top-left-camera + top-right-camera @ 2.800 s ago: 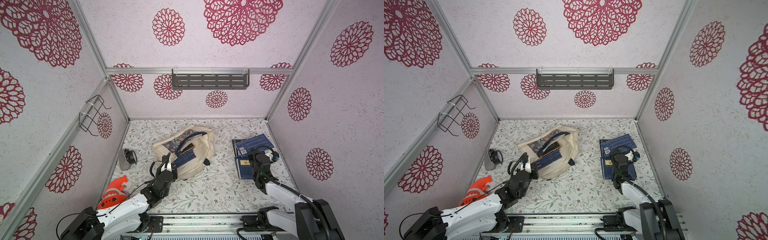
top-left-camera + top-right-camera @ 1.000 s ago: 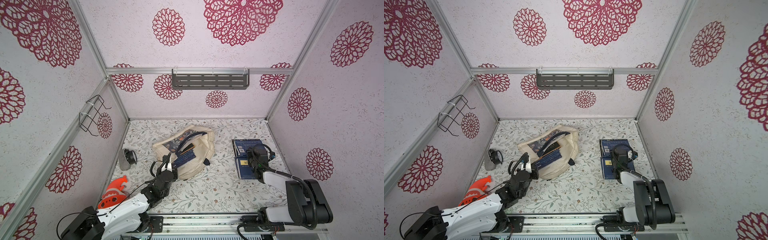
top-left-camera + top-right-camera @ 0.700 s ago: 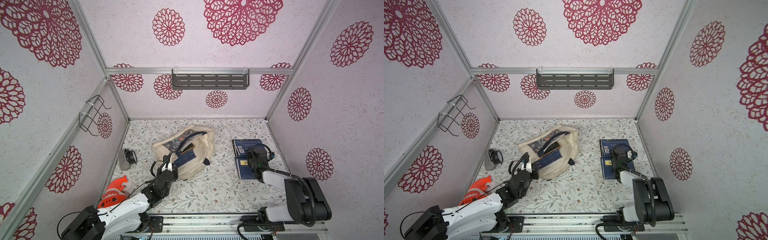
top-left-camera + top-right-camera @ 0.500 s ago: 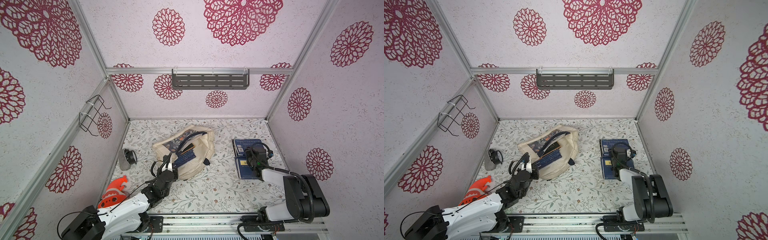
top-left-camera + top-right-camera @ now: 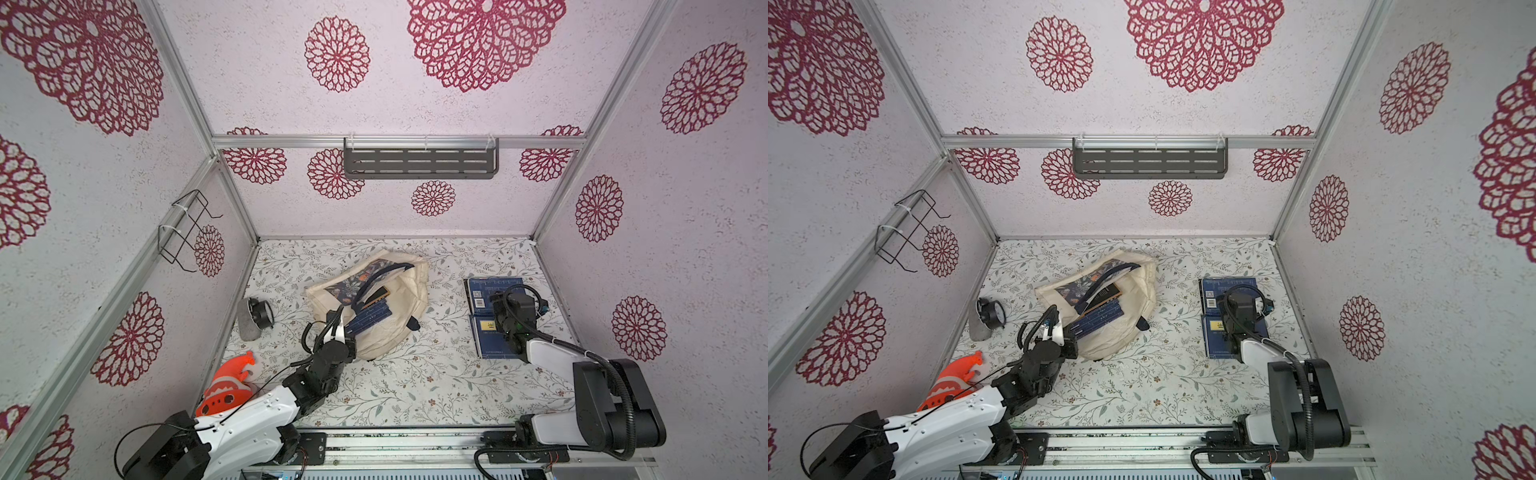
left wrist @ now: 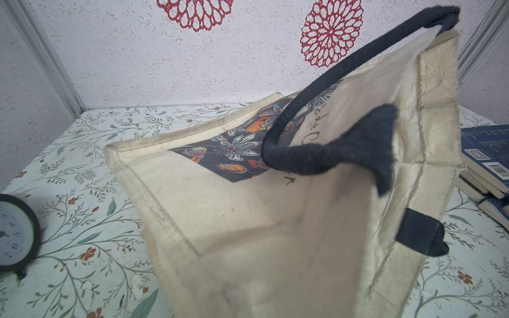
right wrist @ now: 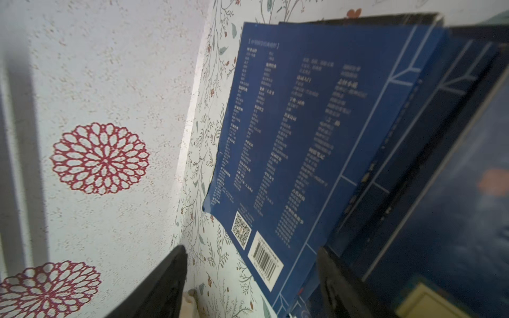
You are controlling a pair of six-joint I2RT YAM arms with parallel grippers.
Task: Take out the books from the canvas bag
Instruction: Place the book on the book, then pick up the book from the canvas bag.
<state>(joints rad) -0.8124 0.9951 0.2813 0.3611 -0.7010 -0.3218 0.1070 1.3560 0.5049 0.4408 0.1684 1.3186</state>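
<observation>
Several dark-blue books [image 5: 484, 338] lie stacked at the table's 3 o'clock. One back cover [image 7: 289, 124] carries columns of white print too fine to read, a QR code [image 7: 241, 230] and a barcode [image 7: 265, 258]; another shows a yellow label [image 5: 490, 325]. More books poke from the canvas bag [image 5: 399, 336] at centre, its script lettering [image 6: 311, 132] illegible. The right gripper [image 7: 250, 275] gapes over the stack, holding nothing. The left gripper [image 5: 338, 328] is closed at the bag's 7 o'clock rim. The table cover [image 5: 415, 386] is leafy and floral; the walls [image 5: 415, 104] are pale, with red rosettes.
</observation>
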